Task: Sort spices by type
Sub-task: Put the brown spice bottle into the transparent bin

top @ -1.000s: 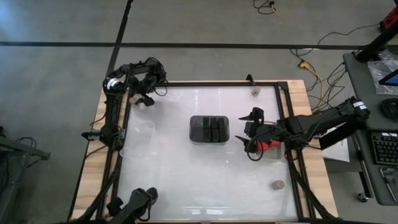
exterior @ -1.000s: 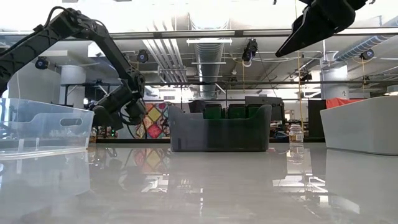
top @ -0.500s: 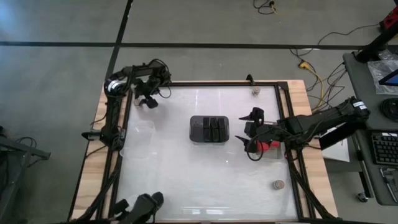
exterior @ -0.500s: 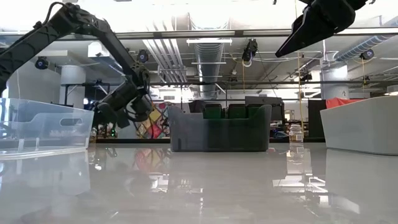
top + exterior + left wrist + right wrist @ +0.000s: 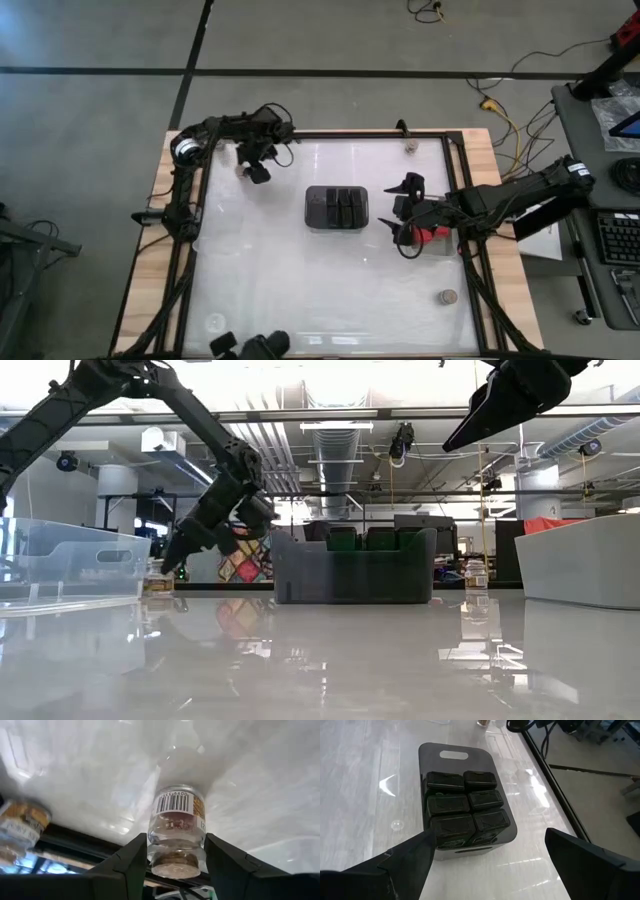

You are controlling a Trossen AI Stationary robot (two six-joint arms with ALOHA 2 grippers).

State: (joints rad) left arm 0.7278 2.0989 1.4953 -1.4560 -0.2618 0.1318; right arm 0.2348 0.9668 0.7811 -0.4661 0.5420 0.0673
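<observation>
Clear jar (image 5: 176, 831) clamped between left gripper (image 5: 175, 865) fingers, above table's far-left area (image 5: 290, 260). Six black blocks (image 5: 462, 805) sit in dark tray (image 5: 455, 754) at centre. Right gripper (image 5: 405, 215) hovers just beside tray, jaws spread wide, empty.

You had a glossy white worktop (image 5: 300, 270) that mirrored the ceiling lights, edged in bare pale wood. The jar (image 5: 176, 832) between the left gripper (image 5: 175, 865) fingers was clear, smooth plastic with a paper barcode label. The dark tray (image 5: 465, 805) looked shiny, moulded plastic.
</observation>
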